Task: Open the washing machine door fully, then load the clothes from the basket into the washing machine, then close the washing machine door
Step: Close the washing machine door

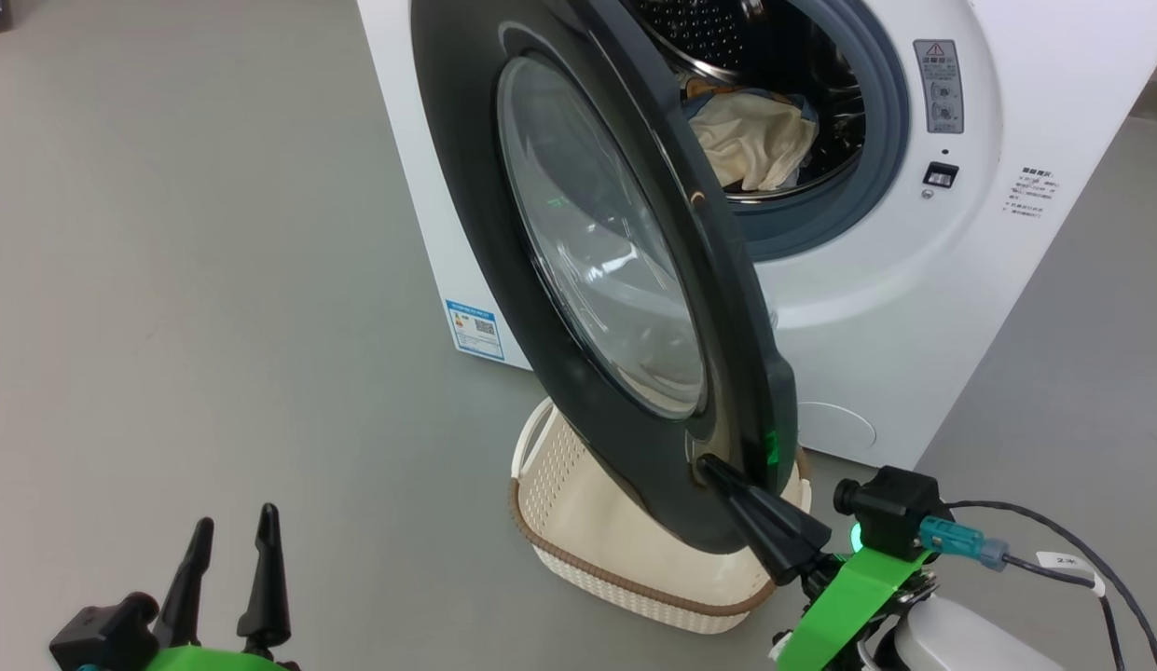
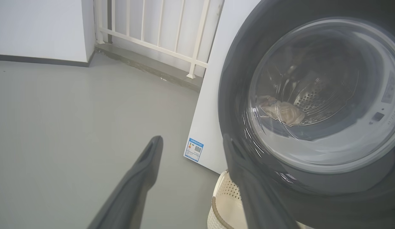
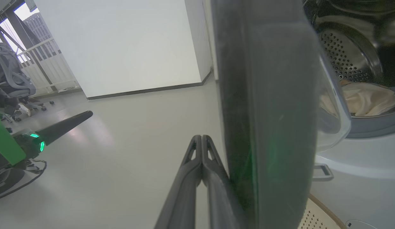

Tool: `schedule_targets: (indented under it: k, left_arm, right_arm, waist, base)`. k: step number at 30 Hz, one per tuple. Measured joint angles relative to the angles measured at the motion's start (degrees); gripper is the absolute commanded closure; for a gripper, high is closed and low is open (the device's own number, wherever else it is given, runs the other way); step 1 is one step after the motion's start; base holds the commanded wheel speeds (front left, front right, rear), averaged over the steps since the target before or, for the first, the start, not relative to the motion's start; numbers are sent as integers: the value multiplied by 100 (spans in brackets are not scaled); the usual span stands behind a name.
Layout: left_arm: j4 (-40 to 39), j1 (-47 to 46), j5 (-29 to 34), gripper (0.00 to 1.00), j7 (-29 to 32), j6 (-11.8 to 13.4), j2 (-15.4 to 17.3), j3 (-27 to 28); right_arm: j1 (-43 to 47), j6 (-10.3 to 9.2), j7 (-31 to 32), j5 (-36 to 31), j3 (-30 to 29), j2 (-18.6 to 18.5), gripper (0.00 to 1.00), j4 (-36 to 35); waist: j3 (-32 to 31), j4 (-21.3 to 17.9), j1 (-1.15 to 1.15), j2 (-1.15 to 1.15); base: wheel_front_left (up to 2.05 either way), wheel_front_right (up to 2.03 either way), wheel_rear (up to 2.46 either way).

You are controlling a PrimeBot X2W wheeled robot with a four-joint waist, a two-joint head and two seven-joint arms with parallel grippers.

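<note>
The right claw [image 1: 710, 466], pressed together, touches the outer face of the washing machine door [image 1: 592, 252] near its free edge; the drum [image 1: 699, 33] holding the clothes [image 1: 760, 140] lies beyond that door, the left claw [image 1: 235, 517] spread, well apart

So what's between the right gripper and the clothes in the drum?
The washing machine door: in the right wrist view its black rim stands edge-on between the shut right gripper and the clothes.
</note>
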Motion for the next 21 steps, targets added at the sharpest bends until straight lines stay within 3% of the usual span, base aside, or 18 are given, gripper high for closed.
schedule_targets:
  k: [21]
  left_arm:
    - [-188,-534,-121,0,0,-1,-13,-427]
  right_arm:
    - [-1071,27,0,-76,-567,-336,100,546]
  waist:
    - [773,-346,1,0]
  base:
    - [0,0,0]
